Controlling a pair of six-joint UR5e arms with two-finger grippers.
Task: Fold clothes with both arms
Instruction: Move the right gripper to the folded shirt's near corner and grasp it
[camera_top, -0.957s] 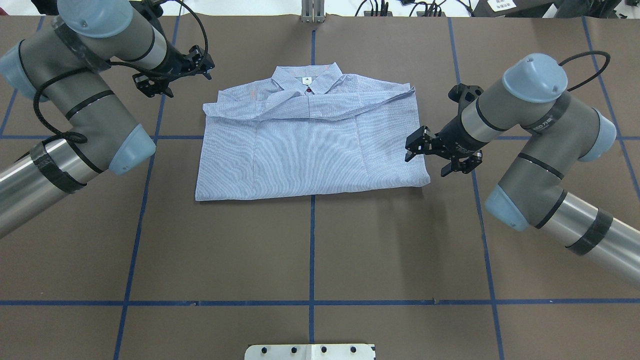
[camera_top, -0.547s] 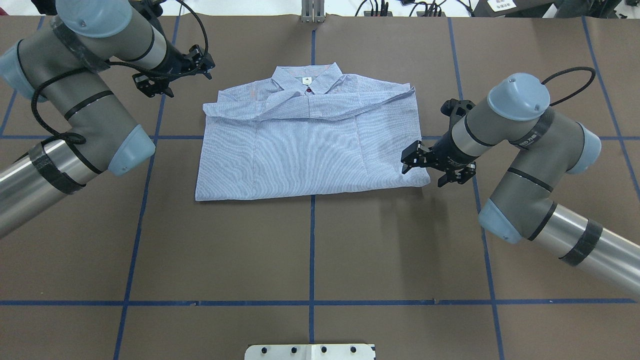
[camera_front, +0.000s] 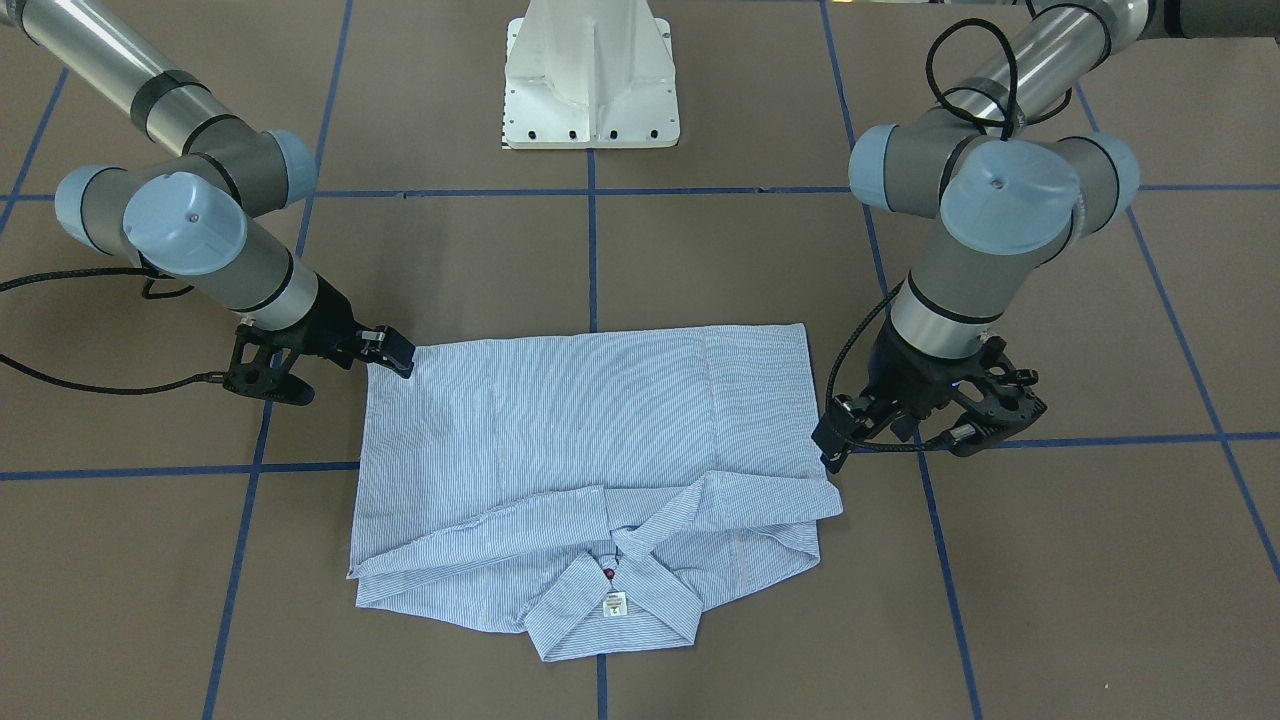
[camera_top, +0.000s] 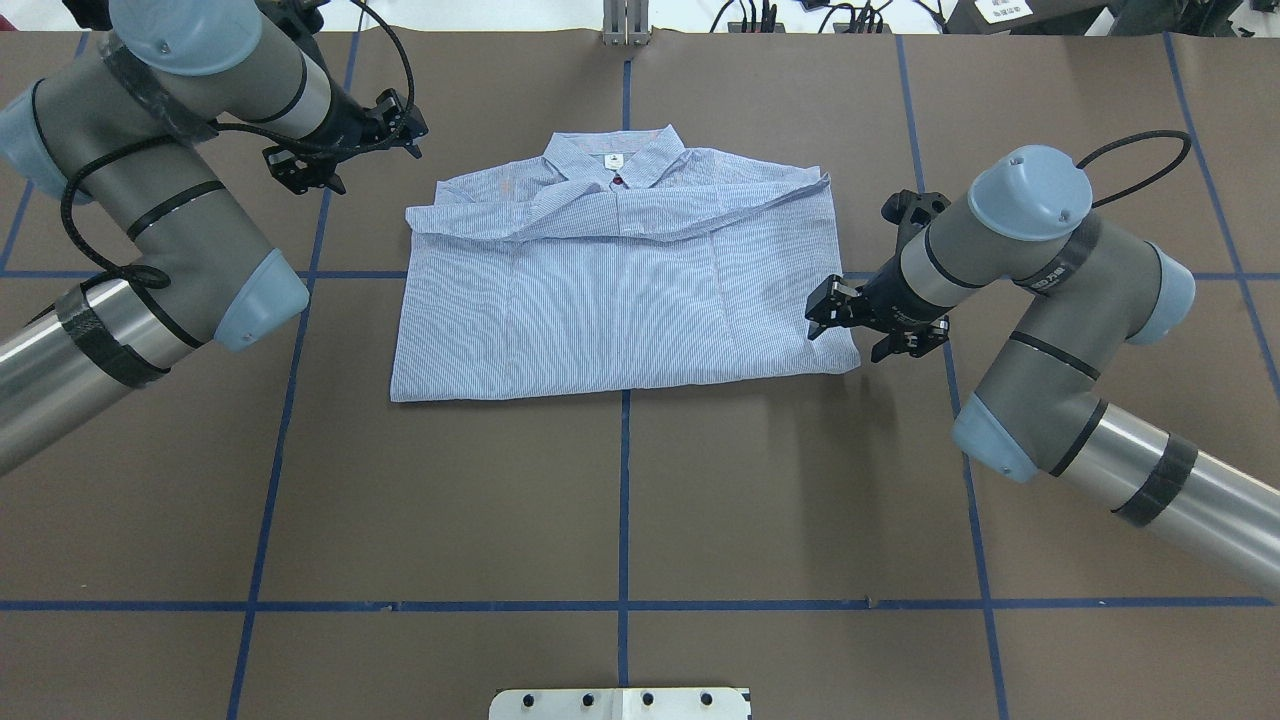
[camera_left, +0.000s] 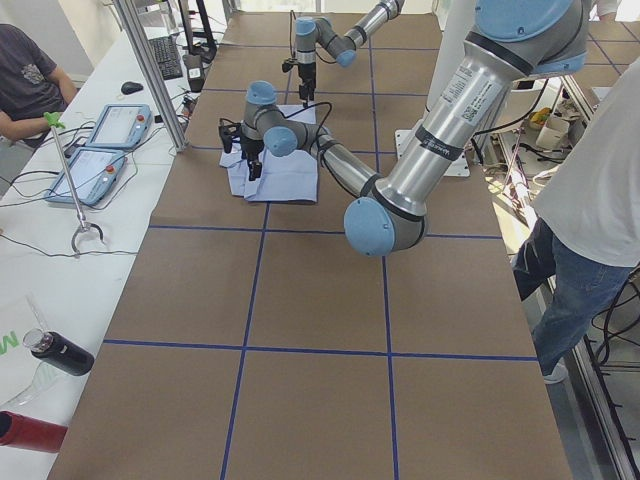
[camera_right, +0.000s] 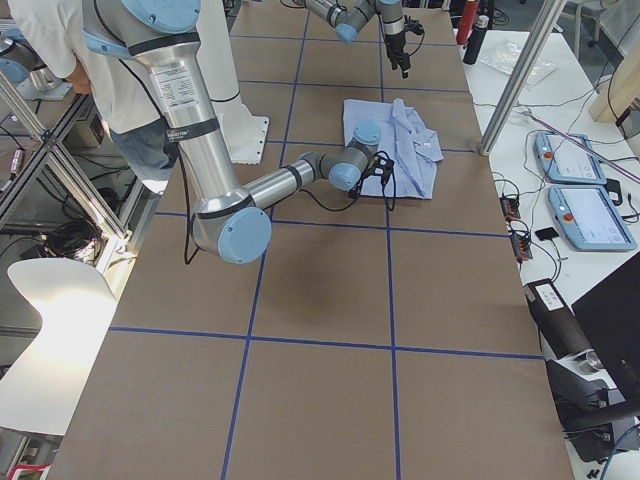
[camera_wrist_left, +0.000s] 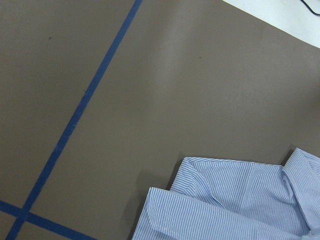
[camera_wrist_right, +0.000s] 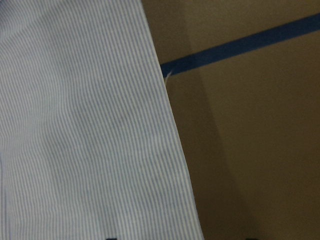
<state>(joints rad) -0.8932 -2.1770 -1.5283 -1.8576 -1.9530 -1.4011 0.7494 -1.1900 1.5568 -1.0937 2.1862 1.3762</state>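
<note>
Front-facing view: the light blue finely striped button-up shirt (camera_front: 590, 440) is lying folded flat on the brown blue-taped bench (camera_front: 700, 250), collar toward the camera, sleeves crossed over the chest. The grey-and-silver tubular right arm (camera_front: 230, 255) is reaching in low, jaws spread, one tip touching the shirt's hem-side corner. The grey-and-silver tubular left arm (camera_front: 960, 270) is pointing down near the opposite side, jaws released and empty.

Likely step: taking the side edges for the next fold. The lower tip should be sliding under every layer before pinching, and both arms should be lifting together.

Overhead view: the right jaws are straddling the side edge. The left jaws are hanging apart from the collar-side corner.

Side views: the right wrist is sitting low and the left higher at the shirt's ends.

Wrist views: the left is showing the shoulder corner, the right the side edge close up.
</note>
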